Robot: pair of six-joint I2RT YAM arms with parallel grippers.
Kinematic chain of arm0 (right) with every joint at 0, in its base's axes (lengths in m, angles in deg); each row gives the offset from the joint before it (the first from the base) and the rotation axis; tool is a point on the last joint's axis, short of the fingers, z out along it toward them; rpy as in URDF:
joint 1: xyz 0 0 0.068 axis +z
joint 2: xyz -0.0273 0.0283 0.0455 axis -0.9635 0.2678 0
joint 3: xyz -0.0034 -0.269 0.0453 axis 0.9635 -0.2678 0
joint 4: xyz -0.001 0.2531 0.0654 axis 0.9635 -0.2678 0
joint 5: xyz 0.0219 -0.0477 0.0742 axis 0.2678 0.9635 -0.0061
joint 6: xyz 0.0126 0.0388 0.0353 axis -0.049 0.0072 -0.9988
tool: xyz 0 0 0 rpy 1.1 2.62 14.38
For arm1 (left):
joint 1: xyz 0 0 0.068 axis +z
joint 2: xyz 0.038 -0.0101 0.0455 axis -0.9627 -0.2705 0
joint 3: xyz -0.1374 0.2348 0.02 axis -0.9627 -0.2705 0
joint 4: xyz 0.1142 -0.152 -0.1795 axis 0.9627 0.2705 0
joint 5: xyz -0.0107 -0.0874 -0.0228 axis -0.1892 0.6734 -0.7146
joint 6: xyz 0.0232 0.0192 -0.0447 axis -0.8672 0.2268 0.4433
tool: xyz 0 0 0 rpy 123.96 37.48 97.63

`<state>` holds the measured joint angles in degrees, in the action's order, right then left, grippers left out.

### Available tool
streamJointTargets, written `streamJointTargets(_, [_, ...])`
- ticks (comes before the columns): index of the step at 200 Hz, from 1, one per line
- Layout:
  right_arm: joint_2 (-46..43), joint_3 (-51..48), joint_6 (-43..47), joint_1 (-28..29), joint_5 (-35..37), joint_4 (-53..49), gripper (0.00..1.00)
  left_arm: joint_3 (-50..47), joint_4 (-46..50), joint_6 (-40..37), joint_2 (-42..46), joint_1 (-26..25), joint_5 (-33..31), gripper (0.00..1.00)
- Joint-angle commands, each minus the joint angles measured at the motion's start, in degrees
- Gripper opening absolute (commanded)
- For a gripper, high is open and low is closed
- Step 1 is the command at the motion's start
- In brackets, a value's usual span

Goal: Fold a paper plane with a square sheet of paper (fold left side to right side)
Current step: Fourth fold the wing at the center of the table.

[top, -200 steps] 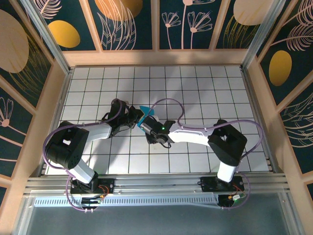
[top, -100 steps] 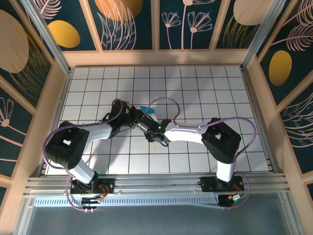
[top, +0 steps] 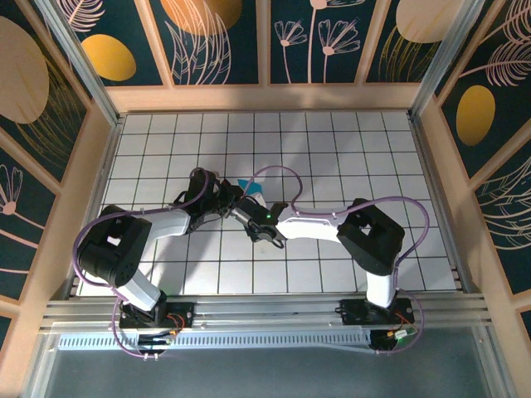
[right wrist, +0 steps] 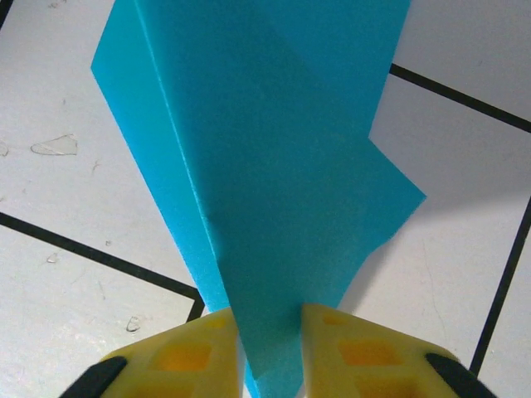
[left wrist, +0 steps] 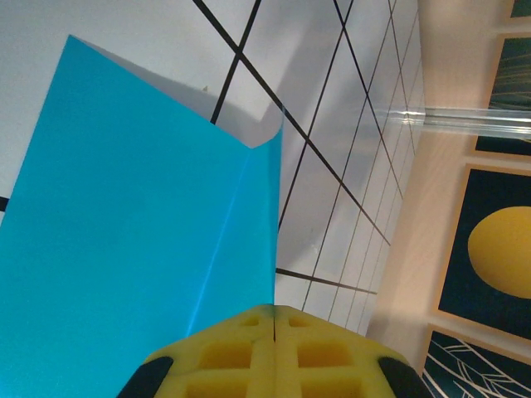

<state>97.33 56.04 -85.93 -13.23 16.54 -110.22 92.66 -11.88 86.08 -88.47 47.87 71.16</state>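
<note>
Roughly at the middle of the white tiled table [top: 348, 149], a little toward its left edge, the folded cyan-blue paper [top: 247, 186] is held between the two arms, and from above only a small pointed patch of it shows. The left gripper [top: 227, 200] has its yellow pads [left wrist: 224, 356] pressed flat together, with the paper's right edge running down into the seam between them, so it pinches the sheet. The left wrist view shows a long crease and a curled upper corner. The right wrist view shows overlapping folded layers rising from the right gripper [right wrist: 270, 336], whose pads [right wrist: 357, 352] stand narrowly apart, flanking the paper; whether they actually press it cannot be told.
</note>
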Motion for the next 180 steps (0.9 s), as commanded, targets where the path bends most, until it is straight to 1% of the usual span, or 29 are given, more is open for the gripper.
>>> streamJointTargets(1, [1.43, 1.88, 0.66, 0.30, 2.19, -0.03, 0.21, -0.27, -0.05, 1.89, 0.27, -0.28, -0.10, 0.03])
streamJointTargets(36, [1.50, 1.62, 1.02, 0.30, 1.77, -0.39, 0.16, -0.44, 0.21, 1.57, 0.18, -0.28, -0.27, 0.06])
streamJointTargets(95, [1.59, 0.41, 1.83, 0.45, 0.78, -0.63, 0.09, -0.17, 3.26, -0.96, 1.21, 0.36, -0.71, 0.21])
streamJointTargets(132, [2.11, 0.55, 2.51, 0.58, 0.30, -0.91, 0.08, -1.60, 7.55, -4.25, 5.18, 3.73, -0.45, 0.37])
streamJointTargets(168, [2.67, 0.91, 3.71, 0.69, -0.48, -1.24, 0.08, -2.20, 16.28, -10.49, 12.54, 9.19, -1.58, 0.49])
streamJointTargets(180, [2.95, 1.15, 4.17, 0.81, -0.63, -1.44, 0.08, -2.36, 18.96, -12.41, 14.80, 11.06, -1.70, 0.51])
